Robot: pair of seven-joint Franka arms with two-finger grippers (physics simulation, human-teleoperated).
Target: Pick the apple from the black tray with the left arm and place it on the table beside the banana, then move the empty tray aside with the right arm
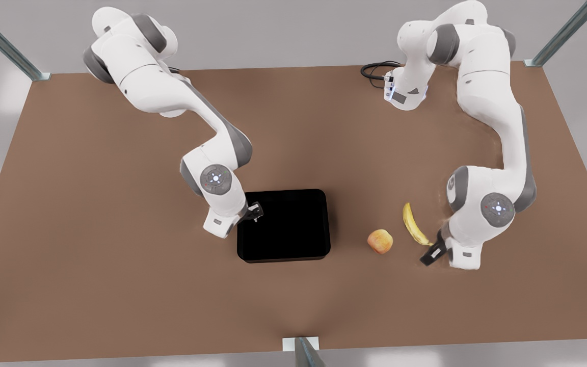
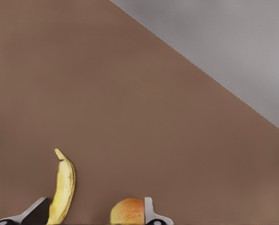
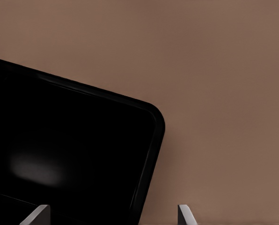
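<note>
apple set on counter beside banana; left end effector spread nearby. right end effector spread over empty tray's edge, ready to shift it.

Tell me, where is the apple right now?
In the front view the apple sits on the table, between the black tray and the banana, closer to the banana.

Black cable coiled at far edge; metal posts at corners.
</note>
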